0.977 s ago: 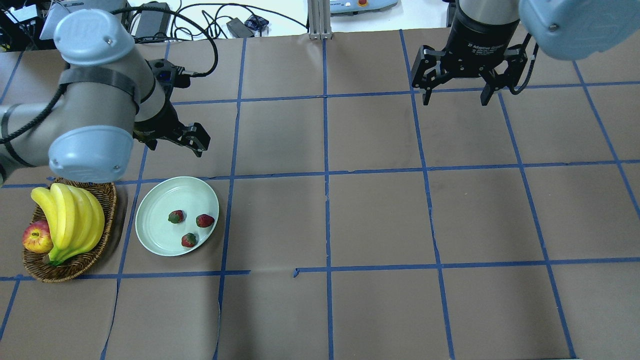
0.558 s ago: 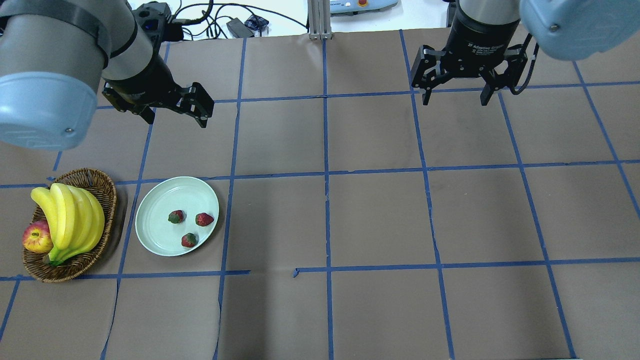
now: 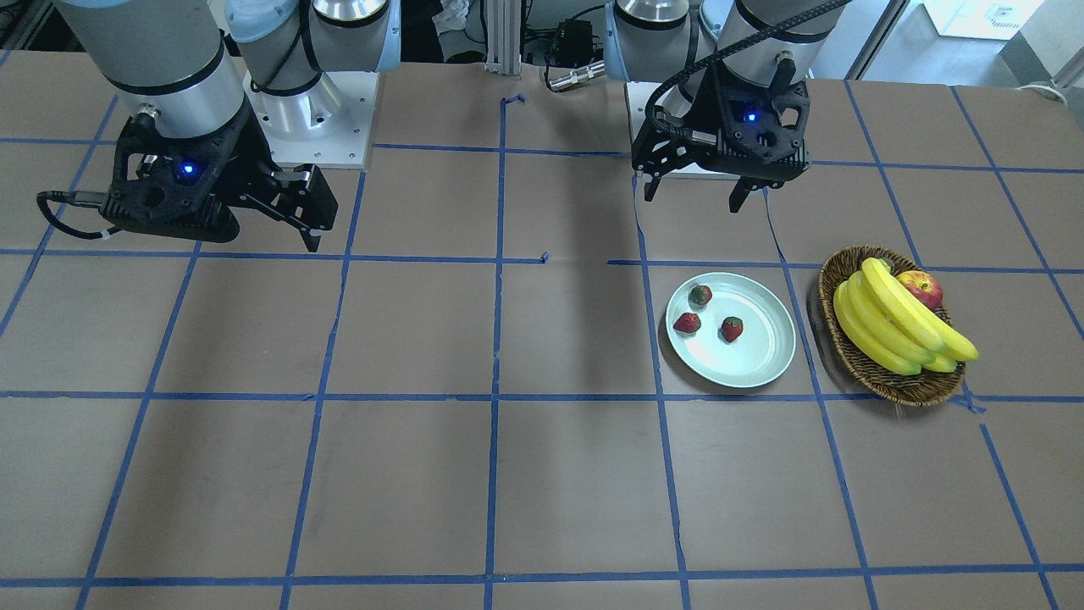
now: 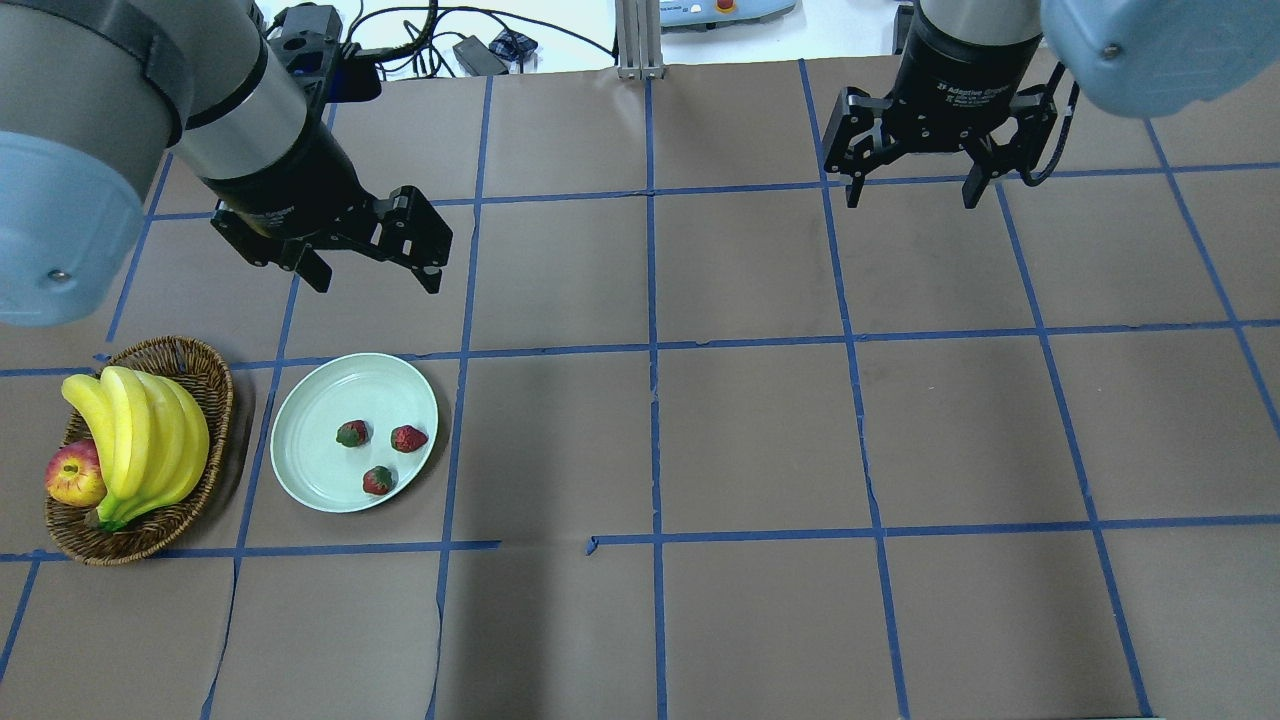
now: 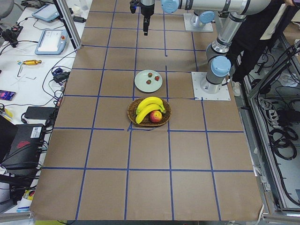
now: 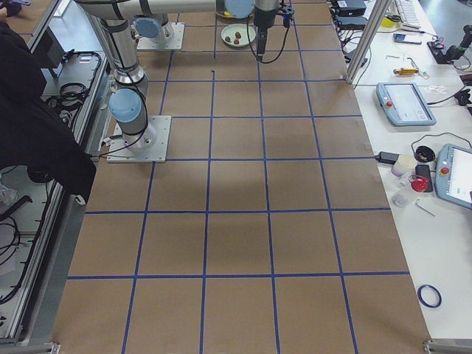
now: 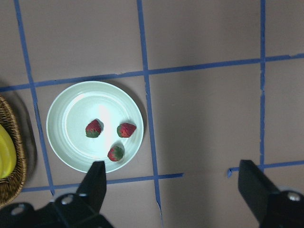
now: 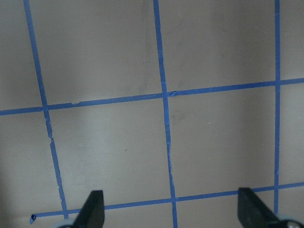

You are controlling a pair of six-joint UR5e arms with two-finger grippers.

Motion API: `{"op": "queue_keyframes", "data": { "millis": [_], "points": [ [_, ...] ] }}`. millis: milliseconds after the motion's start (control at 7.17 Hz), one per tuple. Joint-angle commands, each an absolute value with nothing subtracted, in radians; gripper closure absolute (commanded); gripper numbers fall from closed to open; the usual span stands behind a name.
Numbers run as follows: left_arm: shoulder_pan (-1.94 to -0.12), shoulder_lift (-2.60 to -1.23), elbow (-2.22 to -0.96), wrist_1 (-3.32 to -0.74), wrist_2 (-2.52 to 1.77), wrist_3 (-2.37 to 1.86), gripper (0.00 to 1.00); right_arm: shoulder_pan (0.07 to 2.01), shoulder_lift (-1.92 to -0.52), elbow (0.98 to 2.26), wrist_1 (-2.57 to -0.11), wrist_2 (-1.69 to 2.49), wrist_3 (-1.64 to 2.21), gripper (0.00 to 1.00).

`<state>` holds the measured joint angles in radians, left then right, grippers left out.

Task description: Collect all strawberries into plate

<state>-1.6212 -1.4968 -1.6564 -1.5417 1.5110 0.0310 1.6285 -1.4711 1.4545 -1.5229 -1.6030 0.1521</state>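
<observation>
Three strawberries [image 4: 380,451] on plate [image 4: 310,470], left claw [image 4: 375,272] above, spread, right claw [image 4: 910,195] spread.

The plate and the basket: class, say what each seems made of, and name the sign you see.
Plate: probably glazed ceramic or glossy plastic; pale mint, smooth, with bright glare on its surface. Basket: woven wicker or rattan, matte brown; the plaited strands show along its rim.

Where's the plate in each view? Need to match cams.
Front-facing: plate right of centre, left of the basket.
Overhead: plate lower left, right of the basket.
Exterior left: plate upper centre, beyond the basket.
Exterior right: plate at the top edge, partly behind an arm.
Left wrist: plate centre left.
Right wrist: not in view.
Shared landmark: the basket, beside the plate wherever it shows.
</observation>
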Motion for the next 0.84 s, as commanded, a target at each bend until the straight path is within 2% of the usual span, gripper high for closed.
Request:
{"op": "queue_keyframes", "data": {
  "millis": [0, 140, 419, 698],
  "points": [
    [-1.621, -1.491, -1.675, -1.497, 1.508, 0.029, 0.0, 1.629, -1.471, 1.456, -1.523, -1.605, 0.153, 0.0],
    [-1.611, -1.502, -1.649, -1.499, 1.509, 0.034, 0.0, 1.628, -1.471, 1.456, -1.523, -1.605, 0.152, 0.0],
    [-1.606, -1.511, -1.545, -1.677, 1.535, 0.04, 0.0, 1.628, -1.471, 1.456, -1.523, -1.603, 0.153, 0.0],
    [-1.606, -1.5, -1.595, -1.636, 1.552, 0.034, 0.0, 1.629, -1.471, 1.456, -1.523, -1.603, 0.153, 0.0]
  ]
}}
